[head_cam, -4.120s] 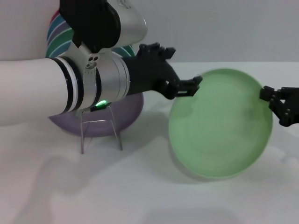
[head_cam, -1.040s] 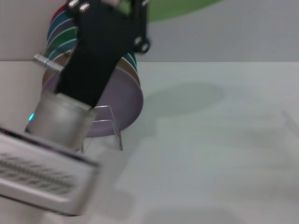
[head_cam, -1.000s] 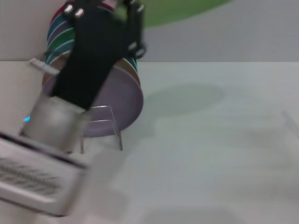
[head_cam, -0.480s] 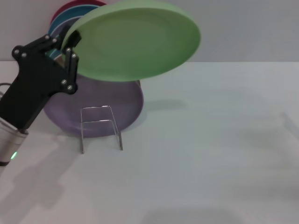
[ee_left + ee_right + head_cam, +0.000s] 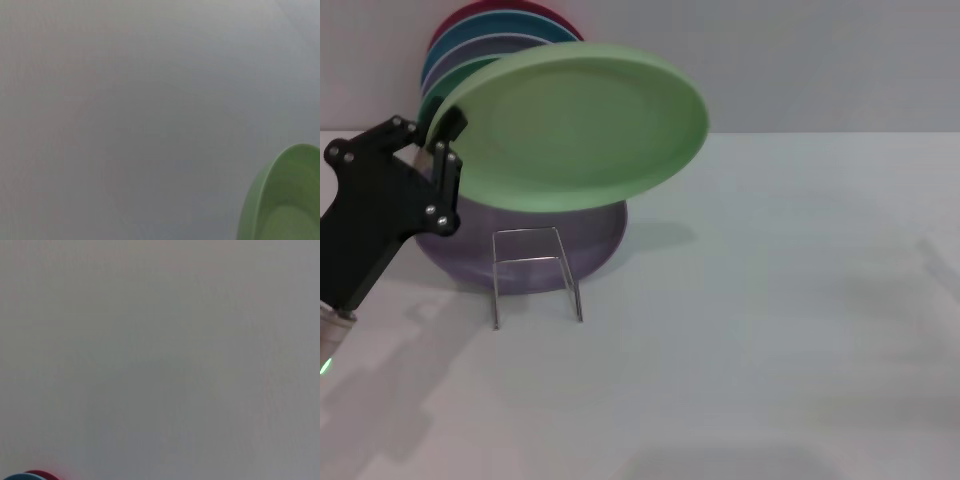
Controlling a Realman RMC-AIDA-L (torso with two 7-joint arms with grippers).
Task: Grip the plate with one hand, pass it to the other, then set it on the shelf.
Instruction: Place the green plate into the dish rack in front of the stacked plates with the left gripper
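The light mint-green plate hangs tilted in the air above the silver wire rack, in front of the plates stacked there. My left gripper is shut on the plate's left rim, its black body reaching in from the lower left. Part of the plate's rim also shows in the left wrist view. My right gripper is out of view.
A lavender-purple plate leans in the rack just behind its front loop, with dark green, blue and red plates stacked behind it. The red and blue rims show in the right wrist view. White table stretches to the right.
My left gripper has lowered the mint plate and shifted it slightly left toward the rack. Earlier both grippers held it to the right; the right arm has since withdrawn from view.
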